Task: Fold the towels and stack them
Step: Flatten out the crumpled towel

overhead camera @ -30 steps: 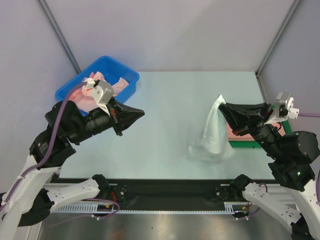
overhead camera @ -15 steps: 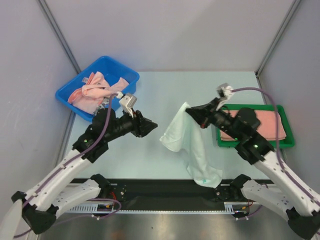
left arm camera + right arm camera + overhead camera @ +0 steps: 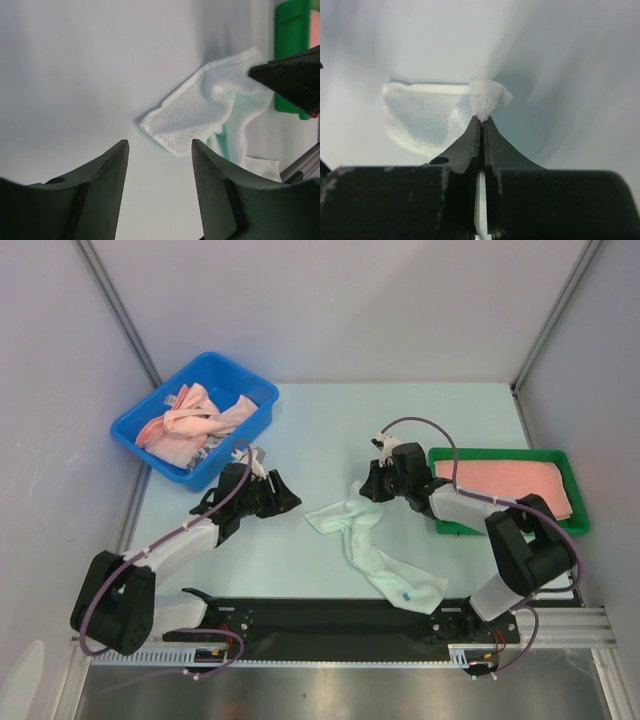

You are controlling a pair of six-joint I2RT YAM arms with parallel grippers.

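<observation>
Pale tabletop runs between grey walls. At its far left, a blue bin holds a heap of crumpled pink towels, none of them folded, so most of the work looks undone. Just right of the bin, the left hand hovers low with its fingers spread wide and nothing between them, aimed at the near corner of the white towel. That towel lies rumpled and twisted mid-table, trailing toward the near edge and not yet flattened or folded. At its upper corner, the right hand has its fingers pressed together, pinching a small tuft of the white cloth. Farthest right, a green tray already holds a flat folded pink towel, the start of the stack.
</observation>
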